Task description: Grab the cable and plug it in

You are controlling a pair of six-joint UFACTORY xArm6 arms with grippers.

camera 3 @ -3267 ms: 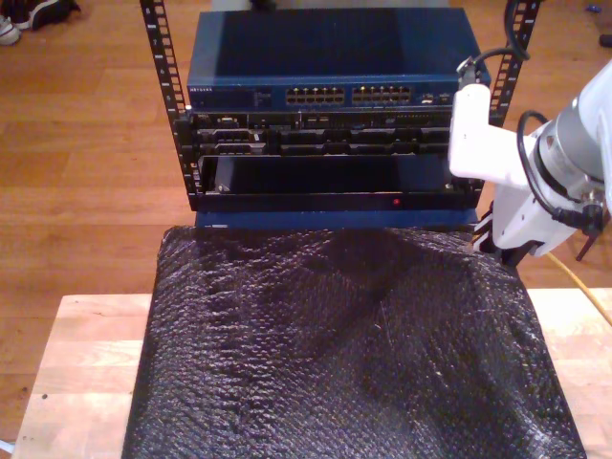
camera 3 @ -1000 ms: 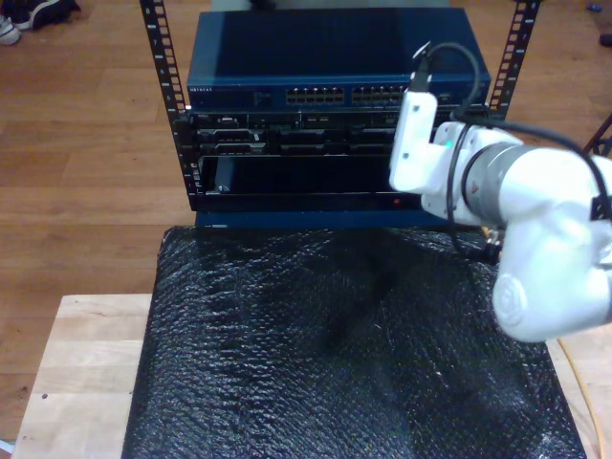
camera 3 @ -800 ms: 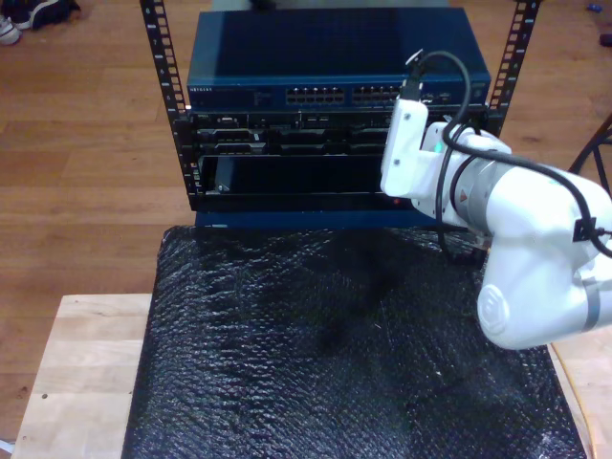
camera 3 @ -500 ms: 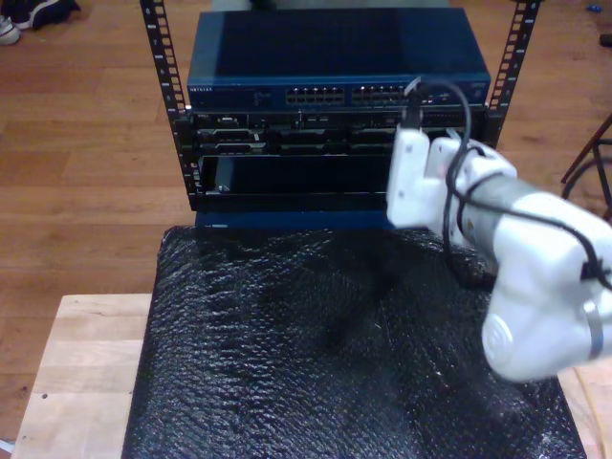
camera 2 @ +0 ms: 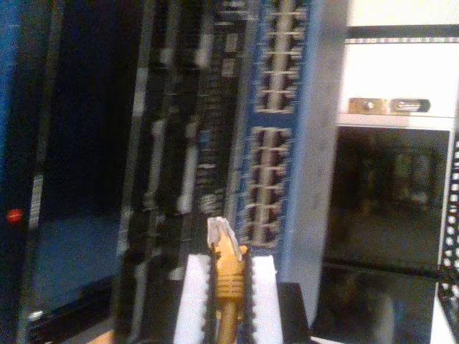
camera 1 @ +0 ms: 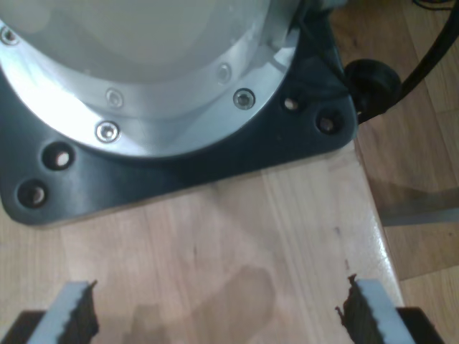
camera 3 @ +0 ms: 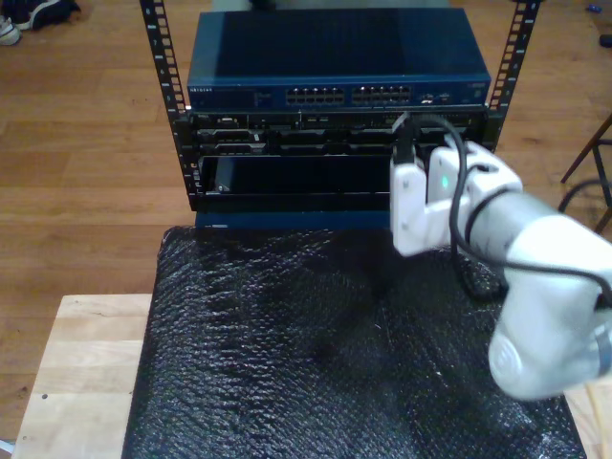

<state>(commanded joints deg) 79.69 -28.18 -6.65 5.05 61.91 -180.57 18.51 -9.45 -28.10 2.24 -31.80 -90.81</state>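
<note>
1. Wooden table [camera 3: 81,373] in the foreground of the exterior view, mostly covered by a black bubble-wrap sheet [camera 3: 316,354].
2. Behind the table, a metal rack [camera 3: 167,86] holding a blue switch [camera 3: 330,62] with two rows of ports, darker units beneath it, and an open dark bay below those.
3. White arm [camera 3: 535,296] reaching in from the exterior view's right, its wrist in front of the rack's lower units, a green light glowing on it.
4. My second gripper [camera 2: 227,287]: white jaws clamped on the cable [camera 2: 228,287], pads pressed against both sides of the orange boot.
5. Cable's clear plug [camera 2: 218,233] sticking out past the jaw tips, pointed at the switch's port rows [camera 2: 272,172], near them but not touching.
6. A short strip of orange cable at the exterior view's lower right edge.
7. My first gripper [camera 1: 215,315]: jaws wide apart, nothing between them, hovering over bare table wood.
8. Just beyond those jaws, an arm base [camera 1: 172,93], a silver ring on a black bolted plate, with a black lead [camera 1: 423,57] beside it.
</note>
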